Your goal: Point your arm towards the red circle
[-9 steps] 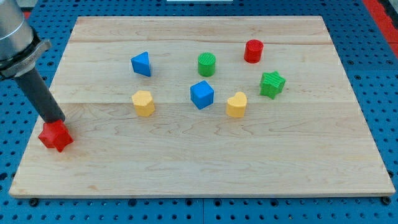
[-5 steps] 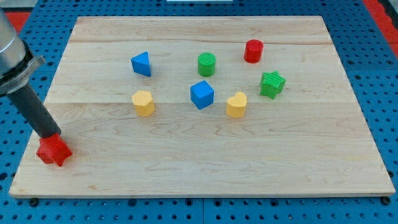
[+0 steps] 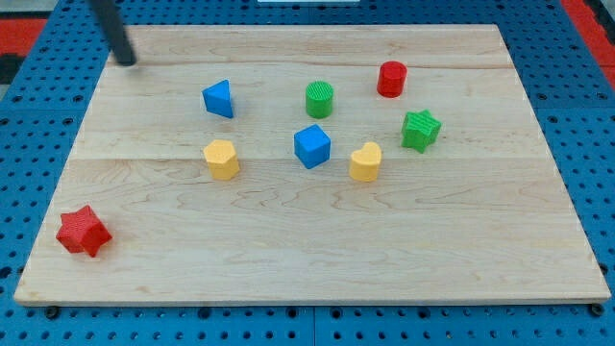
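A pale wooden board (image 3: 317,259) lies on a blue pegboard surface (image 3: 577,86). Nearest the view's bottom, at the left corner, sits a red star block (image 3: 83,232), well apart from everything else. Farther up, across the middle, runs a loose row: a yellow block (image 3: 221,159), a blue cube (image 3: 311,146), a yellow heart block (image 3: 365,161) and, toward the view's right, a green star block (image 3: 420,130). Beyond these are a blue triangle block (image 3: 219,98) and a green cylinder (image 3: 319,99).

The task's target, the red circle (image 3: 391,79), a short red cylinder, stands near the view's top, right of centre. My tip (image 3: 126,61) is moving at the view's top left corner of the board, far from the red circle. The rod has no jaws, so there is nothing to open or close, and it holds nothing.

Risk, as a judgement: a straight path toward the red circle passes just above the blue triangle block and green cylinder; drifting low would knock them, and overshooting would shove the red circle itself.

No containers are present.
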Controlling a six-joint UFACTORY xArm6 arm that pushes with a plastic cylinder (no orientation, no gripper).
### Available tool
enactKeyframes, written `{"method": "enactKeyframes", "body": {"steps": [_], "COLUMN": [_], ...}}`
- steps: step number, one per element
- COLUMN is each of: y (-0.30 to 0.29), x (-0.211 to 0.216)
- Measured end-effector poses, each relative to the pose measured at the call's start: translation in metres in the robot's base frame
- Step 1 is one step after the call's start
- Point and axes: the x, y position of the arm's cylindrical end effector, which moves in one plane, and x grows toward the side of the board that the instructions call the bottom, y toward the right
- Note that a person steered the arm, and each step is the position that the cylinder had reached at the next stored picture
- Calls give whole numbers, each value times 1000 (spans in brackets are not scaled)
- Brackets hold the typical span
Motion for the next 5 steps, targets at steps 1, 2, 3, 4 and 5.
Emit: {"method": "enactKeyframes", "body": {"steps": [1,2,3,4,5], "y": [120,243,360,392,392], "x": [-30,-33,-33,-12,23]}}
